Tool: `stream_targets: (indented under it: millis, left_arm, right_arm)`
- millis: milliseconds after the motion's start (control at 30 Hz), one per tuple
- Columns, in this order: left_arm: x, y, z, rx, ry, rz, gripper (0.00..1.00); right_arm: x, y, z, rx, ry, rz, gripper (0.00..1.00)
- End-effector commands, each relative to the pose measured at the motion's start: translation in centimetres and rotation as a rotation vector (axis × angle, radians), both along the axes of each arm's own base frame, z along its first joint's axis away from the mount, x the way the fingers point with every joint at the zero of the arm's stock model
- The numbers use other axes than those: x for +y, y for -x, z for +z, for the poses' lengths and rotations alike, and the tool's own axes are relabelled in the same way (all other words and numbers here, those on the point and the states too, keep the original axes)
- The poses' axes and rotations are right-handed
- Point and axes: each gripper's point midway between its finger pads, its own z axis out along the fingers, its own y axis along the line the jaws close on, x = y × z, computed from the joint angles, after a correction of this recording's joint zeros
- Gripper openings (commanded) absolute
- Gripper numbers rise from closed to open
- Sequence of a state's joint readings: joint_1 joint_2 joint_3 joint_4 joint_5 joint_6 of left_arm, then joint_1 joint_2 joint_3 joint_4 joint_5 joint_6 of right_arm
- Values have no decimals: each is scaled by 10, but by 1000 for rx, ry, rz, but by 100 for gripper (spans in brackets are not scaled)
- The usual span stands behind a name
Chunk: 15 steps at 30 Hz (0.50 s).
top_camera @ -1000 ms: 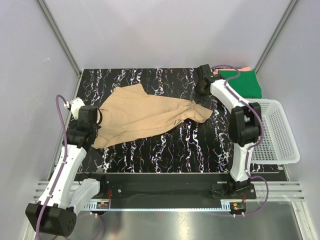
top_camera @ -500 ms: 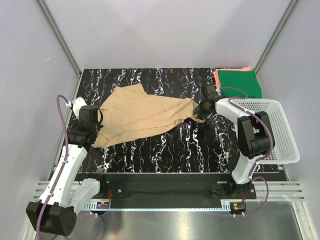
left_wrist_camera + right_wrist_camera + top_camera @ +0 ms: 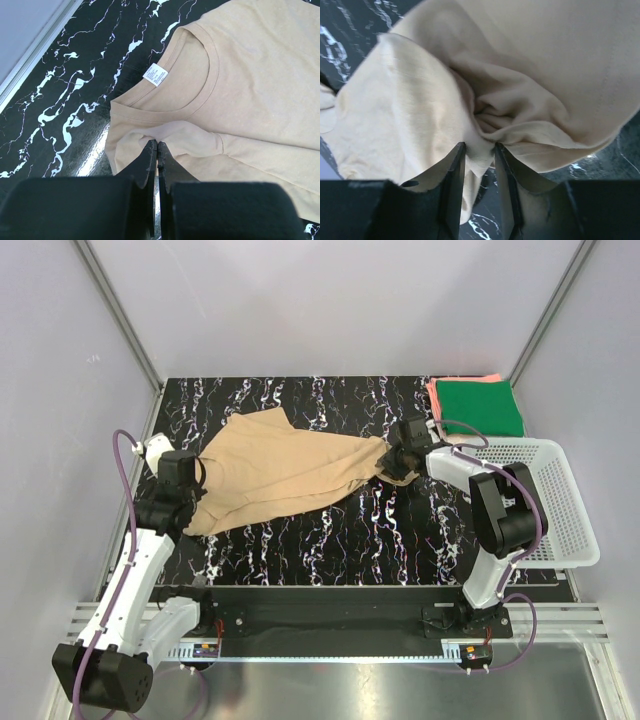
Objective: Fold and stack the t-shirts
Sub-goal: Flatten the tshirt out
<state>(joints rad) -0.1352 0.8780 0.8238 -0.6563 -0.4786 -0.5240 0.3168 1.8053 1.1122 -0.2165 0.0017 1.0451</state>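
Note:
A tan t-shirt [image 3: 280,475] lies spread and wrinkled across the black marbled table, its collar end to the left. My left gripper [image 3: 192,488] is shut on a fold of it just below the neckline [image 3: 157,145]; the collar and its white label [image 3: 155,74] show above the jaws. My right gripper [image 3: 392,462] is at the shirt's right end, its jaws part open around a bunched fold of tan cloth [image 3: 480,150], with a corner of it hanging between the fingers. At the back right, a folded dark green t-shirt [image 3: 480,407] lies on a coral-pink one [image 3: 433,398].
A white mesh basket [image 3: 570,530] stands at the table's right edge, beside the right arm. Aluminium frame posts and grey walls close in the back and both sides. The table's black marbled top [image 3: 330,540] shows in front of the tan shirt.
My right gripper came down from the back of the table to the shirt's right end and is now part open around a bunch of it. The left arm has stayed put.

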Motion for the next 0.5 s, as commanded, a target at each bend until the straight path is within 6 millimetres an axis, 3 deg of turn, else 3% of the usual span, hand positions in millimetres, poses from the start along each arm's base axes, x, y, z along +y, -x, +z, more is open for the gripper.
stream_targets:
  millis: [0, 467]
  left_arm:
    - [-1, -7, 10, -54, 11, -8, 0]
    - [-4, -8, 8, -54, 23, -18, 0]
  right_arm:
    - [-4, 0, 9, -39, -2, -57, 37]
    - [-7, 13, 2, -38, 34, -73, 42]
